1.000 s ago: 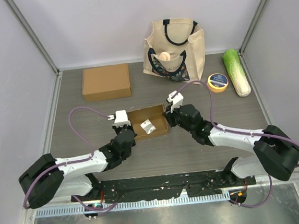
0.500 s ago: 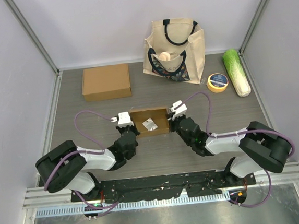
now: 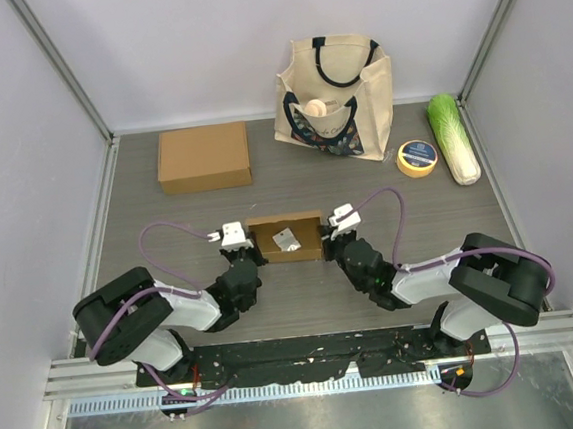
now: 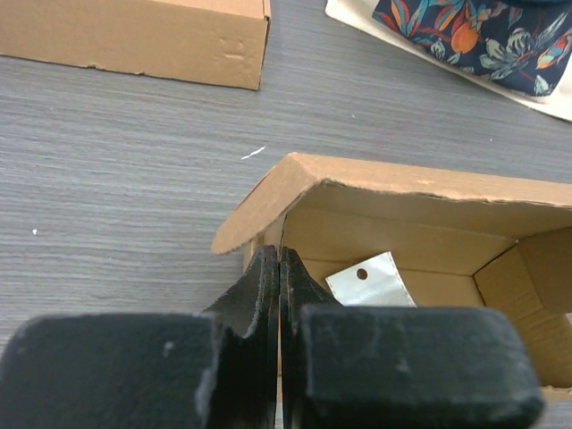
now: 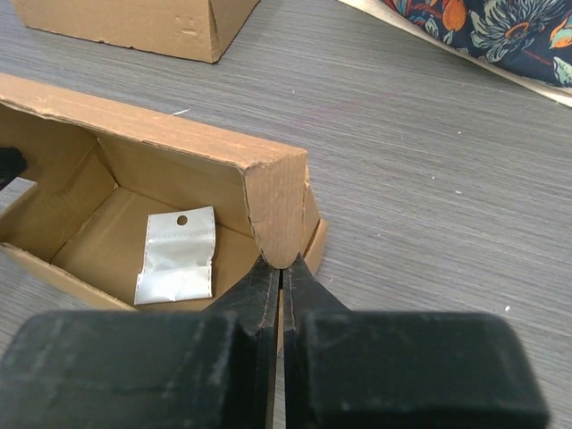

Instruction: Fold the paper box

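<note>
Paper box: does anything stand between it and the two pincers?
Nothing visible does. The left pincer, shut, has its tips at the left end wall of the paper box. The right pincer, shut, meets its right end corner. A small plastic bag lies inside the box.

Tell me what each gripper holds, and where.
Both seem to pinch the open brown cardboard box: left gripper at its left end wall, right gripper at the right one.

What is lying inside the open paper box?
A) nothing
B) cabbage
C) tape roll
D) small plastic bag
D: a small plastic bag with a punched hole lies flat on the floor of the paper box; the tape roll and cabbage sit off to the far right.
</note>
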Available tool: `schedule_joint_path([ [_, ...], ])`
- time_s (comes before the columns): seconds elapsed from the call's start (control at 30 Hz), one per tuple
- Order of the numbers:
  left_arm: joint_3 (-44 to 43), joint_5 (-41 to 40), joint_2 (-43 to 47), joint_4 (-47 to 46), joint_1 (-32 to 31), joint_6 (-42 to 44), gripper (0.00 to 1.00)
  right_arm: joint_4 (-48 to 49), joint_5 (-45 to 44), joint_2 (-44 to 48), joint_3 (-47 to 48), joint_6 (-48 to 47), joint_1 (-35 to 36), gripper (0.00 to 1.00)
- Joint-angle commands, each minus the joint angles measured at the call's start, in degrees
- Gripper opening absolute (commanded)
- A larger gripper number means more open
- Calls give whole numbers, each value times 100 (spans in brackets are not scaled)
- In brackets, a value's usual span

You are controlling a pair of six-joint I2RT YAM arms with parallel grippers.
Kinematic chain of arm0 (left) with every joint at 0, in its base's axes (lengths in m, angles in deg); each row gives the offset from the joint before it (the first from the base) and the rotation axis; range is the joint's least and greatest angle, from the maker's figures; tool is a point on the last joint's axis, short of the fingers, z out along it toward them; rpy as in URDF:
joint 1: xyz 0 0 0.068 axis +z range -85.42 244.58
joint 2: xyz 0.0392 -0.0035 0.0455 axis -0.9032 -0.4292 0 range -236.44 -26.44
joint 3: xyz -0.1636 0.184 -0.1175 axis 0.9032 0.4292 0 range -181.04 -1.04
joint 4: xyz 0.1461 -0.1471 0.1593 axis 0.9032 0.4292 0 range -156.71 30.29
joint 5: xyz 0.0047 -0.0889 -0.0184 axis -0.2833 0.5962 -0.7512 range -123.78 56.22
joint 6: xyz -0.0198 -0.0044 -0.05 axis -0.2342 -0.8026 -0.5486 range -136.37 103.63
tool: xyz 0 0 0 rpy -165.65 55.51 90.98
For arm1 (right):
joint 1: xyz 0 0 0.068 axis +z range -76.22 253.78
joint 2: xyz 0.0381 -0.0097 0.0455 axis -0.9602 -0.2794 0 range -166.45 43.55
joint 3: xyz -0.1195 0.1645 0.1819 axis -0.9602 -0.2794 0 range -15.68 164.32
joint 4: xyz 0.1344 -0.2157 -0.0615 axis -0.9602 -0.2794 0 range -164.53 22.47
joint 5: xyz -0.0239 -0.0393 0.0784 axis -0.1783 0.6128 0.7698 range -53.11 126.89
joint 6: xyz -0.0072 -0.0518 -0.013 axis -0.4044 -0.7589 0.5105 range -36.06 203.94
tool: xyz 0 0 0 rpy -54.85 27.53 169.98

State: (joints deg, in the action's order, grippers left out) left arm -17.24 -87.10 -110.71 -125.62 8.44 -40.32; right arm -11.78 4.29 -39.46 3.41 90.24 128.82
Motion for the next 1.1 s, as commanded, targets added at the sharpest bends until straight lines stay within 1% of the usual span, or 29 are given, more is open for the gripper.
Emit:
schedule_joint_path([
  [0.0,205,-126,-186,-453,-72,-120,0,551,-501,-172,-124,222,226,6],
  [0.17,442,-179,-230,-621,-99,-102,0,631,-712,-173,-335,555,331,10],
  [0.2,460,-196,-222,-630,-116,-93,0,552,-756,-85,-362,608,375,15],
  [0.27,487,-231,-213,-621,-143,-67,0,35,-818,353,-415,914,445,19],
  [0.3,487,-266,-213,-630,-160,-75,0,-263,-844,564,-406,1047,472,25],
  [0.33,487,-258,-213,-621,-169,-40,0,-1058,-827,1044,-398,1257,507,31],
  [0.37,470,-267,-221,-630,-187,-23,0,-1597,-783,1275,-258,1477,507,35],
  [0.4,461,-267,-221,-621,-178,-5,0,-2202,-713,1495,-144,1957,507,39],
  [0.43,452,-275,-230,-630,-195,21,0,-3296,-626,1706,-64,2162,507,41],
  [0.47,417,-310,-256,-630,-196,47,0,-3933,-616,2030,163,2391,507,45],
  [0.5,390,-328,-265,-621,-196,56,0,-5158,-625,2208,269,3037,507,50],
  [0.6,338,-354,-301,-630,-231,118,0,-6291,120,2867,315,3385,507,55],
  [0.63,320,-372,-283,-621,-248,127,0,-6495,296,3034,332,3447,507,56],
  [0.67,320,-363,-274,-612,-257,170,0,-6628,655,3410,410,3482,490,64],
  [0.73,320,-372,-222,-612,-283,206,0,-6997,1008,3623,673,3509,341,69],
  [0.77,303,-363,-204,-551,-284,215,0,-7103,1341,3668,1084,3526,105,71],
  [0.8,285,-337,-160,-507,-284,232,0,-7261,1483,3642,1297,3579,-45,73],
  [0.87,188,-311,-108,-341,-301,285,0,-7402,1773,3493,1910,3842,-475,78],
  [0.9,171,-284,-81,-270,-301,250,0,-7411,2288,3188,2079,3843,-904,79],
  [0.93,136,-284,-11,-209,-301,215,0,-7420,2519,2985,2238,3808,-1117,80],
  [0.97,118,-302,16,-69,-301,189,0,-7446,2617,2748,2535,3712,-1249,81],
  [1.03,91,-328,68,55,-301,162,0,-7395,2644,2230,2739,3554,-1321,81],
  [1.07,91,-328,60,73,-301,162,0,-7246,2671,2123,2827,3414,-1312,81],
])
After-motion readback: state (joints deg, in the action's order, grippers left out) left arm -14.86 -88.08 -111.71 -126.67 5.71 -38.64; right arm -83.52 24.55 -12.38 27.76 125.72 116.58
